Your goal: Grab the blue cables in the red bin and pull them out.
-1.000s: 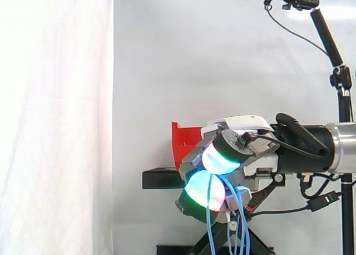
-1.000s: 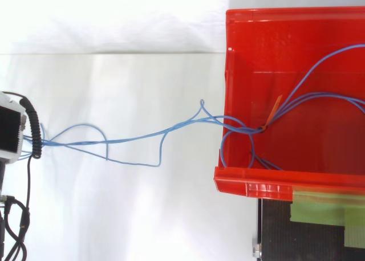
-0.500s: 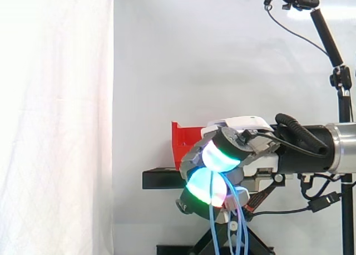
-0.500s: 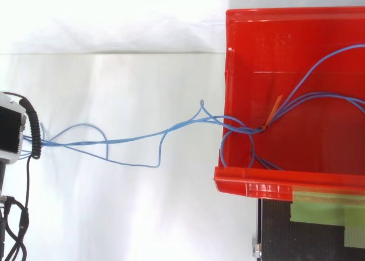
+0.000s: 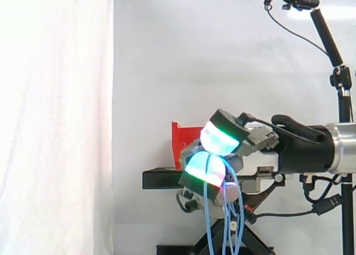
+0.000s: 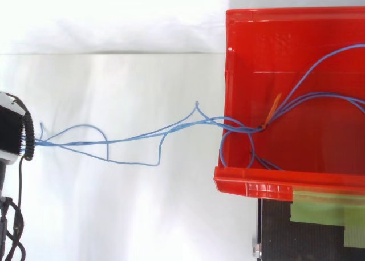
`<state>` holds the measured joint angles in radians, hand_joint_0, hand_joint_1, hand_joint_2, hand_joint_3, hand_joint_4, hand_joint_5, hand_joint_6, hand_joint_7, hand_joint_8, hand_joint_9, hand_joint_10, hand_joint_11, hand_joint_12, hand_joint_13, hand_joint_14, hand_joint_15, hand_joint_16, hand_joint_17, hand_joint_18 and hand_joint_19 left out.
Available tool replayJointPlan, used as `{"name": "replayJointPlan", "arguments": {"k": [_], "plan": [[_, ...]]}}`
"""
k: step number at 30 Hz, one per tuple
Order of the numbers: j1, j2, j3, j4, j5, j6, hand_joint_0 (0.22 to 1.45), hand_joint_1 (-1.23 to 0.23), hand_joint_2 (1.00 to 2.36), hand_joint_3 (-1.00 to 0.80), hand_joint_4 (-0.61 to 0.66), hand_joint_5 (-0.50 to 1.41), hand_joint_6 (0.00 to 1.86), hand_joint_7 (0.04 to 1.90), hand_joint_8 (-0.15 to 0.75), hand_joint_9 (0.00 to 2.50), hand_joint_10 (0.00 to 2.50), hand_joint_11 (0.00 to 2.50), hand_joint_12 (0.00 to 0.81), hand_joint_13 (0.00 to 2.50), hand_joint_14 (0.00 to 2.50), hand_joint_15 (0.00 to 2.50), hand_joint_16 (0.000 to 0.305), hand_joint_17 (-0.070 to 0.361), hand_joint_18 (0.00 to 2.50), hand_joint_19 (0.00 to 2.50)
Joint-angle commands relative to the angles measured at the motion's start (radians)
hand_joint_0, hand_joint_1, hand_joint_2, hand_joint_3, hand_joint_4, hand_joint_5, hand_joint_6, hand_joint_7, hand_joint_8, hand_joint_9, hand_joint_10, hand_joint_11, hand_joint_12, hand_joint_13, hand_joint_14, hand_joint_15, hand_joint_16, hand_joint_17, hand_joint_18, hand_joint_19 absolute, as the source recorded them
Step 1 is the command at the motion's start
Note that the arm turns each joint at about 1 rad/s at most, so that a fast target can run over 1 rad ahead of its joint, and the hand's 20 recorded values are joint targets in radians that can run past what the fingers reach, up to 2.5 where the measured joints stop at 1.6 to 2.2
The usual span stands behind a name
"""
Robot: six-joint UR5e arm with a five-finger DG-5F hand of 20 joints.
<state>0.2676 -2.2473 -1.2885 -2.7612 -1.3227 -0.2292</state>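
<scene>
Now we see the hand (image 5: 256, 141) curled tight round the blue cables (image 6: 255, 127), with loops dangling below its glowing pads (image 5: 221, 138). From above, the cables cross the left wall of the bin (image 6: 256, 184), bunched inside by an orange tie (image 6: 272, 111), and span the white surface to the hand, well apart. Green tape (image 6: 325, 207) sits on the black stand (image 6: 274, 232).

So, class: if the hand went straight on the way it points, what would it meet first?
Probably nothing close: the hand, holding the blue cables, points left toward the white curtain; the red bin lies off to one side, though depth is unclear.
</scene>
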Motion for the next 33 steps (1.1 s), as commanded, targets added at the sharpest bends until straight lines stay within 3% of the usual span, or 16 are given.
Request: {"name": "replayJointPlan", "arguments": {"k": [1, 6, 18, 21, 23, 29, 33], "plan": [[0.001, 0.0, 0.0, 0.0, 0.0, 0.106, 0.94, -0.96, 1.01, -0.77, 0.1, 0.82, 0.61, 0.71, 0.241, 1.0, 1.13, 1.65, 0.339, 1.23, 0.07, 1.69, 0.046, 0.103, 0.91, 1.15], [0.002, 0.0, 0.0, -0.002, 0.0, 0.175, 0.95, -0.96, 1.01, -0.79, 0.08, 0.82, 0.61, 0.71, 0.247, 0.97, 1.31, 1.59, 0.328, 1.21, 0.45, 1.59, 0.044, 0.099, 0.95, 1.19], [0.008, 0.0, 0.0, -0.006, 0.0, 0.182, 0.96, -0.95, 1.01, -0.85, 0.04, 0.8, 0.58, 0.7, 0.235, 0.94, 1.42, 1.52, 0.318, 1.24, 0.49, 1.58, 0.044, 0.099, 0.95, 1.19], [0.008, 0.0, 0.0, -0.006, 0.0, 0.182, 0.96, -0.95, 1.01, -0.87, 0.03, 0.79, 0.59, 0.7, 0.231, 0.91, 1.61, 1.48, 0.318, 1.23, 0.69, 1.52, 0.043, 0.097, 0.95, 1.19], [0.008, 0.0, 0.0, -0.006, 0.002, 0.182, 0.96, -0.95, 1.01, -0.87, 0.04, 0.79, 0.59, 0.69, 0.237, 0.89, 1.86, 1.43, 0.306, 1.21, 1.0, 1.41, 0.043, 0.096, 0.96, 1.19], [0.008, 0.0, 0.0, -0.023, 0.0, 0.184, 0.97, -0.95, 1.01, -0.88, 0.04, 0.79, 0.6, 0.68, 0.238, 0.88, 1.9, 1.38, 0.302, 1.15, 1.8, 1.12, 0.042, 0.094, 1.0, 1.2], [0.008, 0.0, 0.0, -0.026, 0.0, 0.184, 0.97, -0.95, 1.01, -0.89, 0.03, 0.79, 0.6, 0.69, 0.235, 0.9, 1.88, 1.4, 0.302, 1.13, 2.09, 1.03, 0.041, 0.092, 1.02, 1.21]]}}
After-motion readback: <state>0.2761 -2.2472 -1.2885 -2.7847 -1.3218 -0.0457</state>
